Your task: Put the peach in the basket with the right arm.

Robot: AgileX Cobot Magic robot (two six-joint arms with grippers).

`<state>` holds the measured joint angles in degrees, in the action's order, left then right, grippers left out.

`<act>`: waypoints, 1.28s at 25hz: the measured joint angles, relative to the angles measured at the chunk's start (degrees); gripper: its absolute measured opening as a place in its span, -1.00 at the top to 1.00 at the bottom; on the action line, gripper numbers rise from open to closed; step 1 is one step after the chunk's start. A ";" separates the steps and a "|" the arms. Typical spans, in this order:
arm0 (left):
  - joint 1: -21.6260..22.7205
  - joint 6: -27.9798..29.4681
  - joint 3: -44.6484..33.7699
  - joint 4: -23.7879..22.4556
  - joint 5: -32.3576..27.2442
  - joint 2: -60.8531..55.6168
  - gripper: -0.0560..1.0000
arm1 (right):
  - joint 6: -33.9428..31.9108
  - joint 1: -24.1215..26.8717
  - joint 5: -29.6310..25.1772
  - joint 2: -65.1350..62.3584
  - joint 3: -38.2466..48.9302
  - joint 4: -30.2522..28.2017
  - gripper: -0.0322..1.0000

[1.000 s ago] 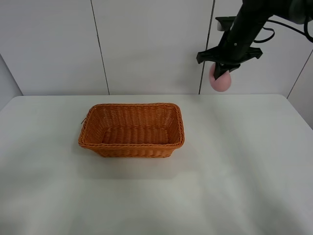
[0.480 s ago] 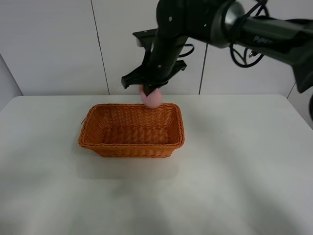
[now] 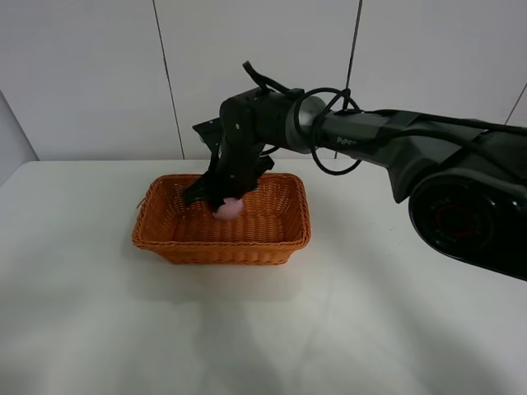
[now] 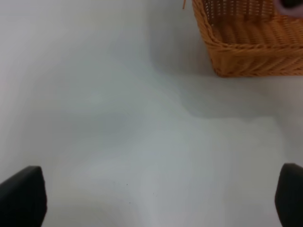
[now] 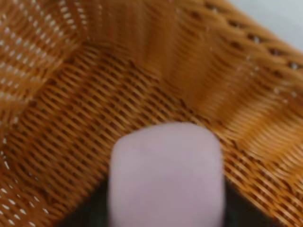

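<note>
Pinching the peach (image 3: 230, 210) low inside the basket (image 3: 222, 247), the right gripper (image 3: 219, 201), tips mostly hidden

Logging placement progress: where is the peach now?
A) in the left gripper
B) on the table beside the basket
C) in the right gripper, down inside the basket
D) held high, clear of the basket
C: the right gripper holds the peach between the basket walls.
</note>
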<state>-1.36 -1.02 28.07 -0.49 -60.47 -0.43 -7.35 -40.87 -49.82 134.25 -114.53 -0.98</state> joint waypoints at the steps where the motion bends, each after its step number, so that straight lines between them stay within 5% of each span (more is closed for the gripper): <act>1: 0.00 0.00 0.00 0.00 0.00 0.00 -0.99 | 0.00 0.00 -0.12 0.00 0.00 0.00 -0.08; 3: 0.00 0.00 0.00 0.00 0.00 0.00 -0.99 | 0.00 0.00 -0.12 -0.08 0.00 0.00 -0.29; 8: 0.00 0.00 0.00 0.00 0.00 0.00 -0.99 | -0.13 0.19 -2.80 -0.13 -2.70 0.35 -0.40; 16: 0.00 0.00 0.00 0.00 0.00 0.00 -0.99 | -0.06 3.71 -18.34 -0.15 -21.17 0.44 -0.40; 25: 0.00 0.00 0.00 0.00 0.00 0.00 -0.99 | 0.42 9.25 -19.88 -0.85 -25.23 -0.76 -0.41; 32: 0.00 0.00 0.00 0.00 0.00 0.00 -0.99 | 1.55 20.27 -19.93 -0.85 -25.24 -1.23 -0.41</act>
<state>-1.36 -1.02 28.07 -0.49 -60.47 -0.43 -5.80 -20.59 -69.75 133.40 -139.77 -2.22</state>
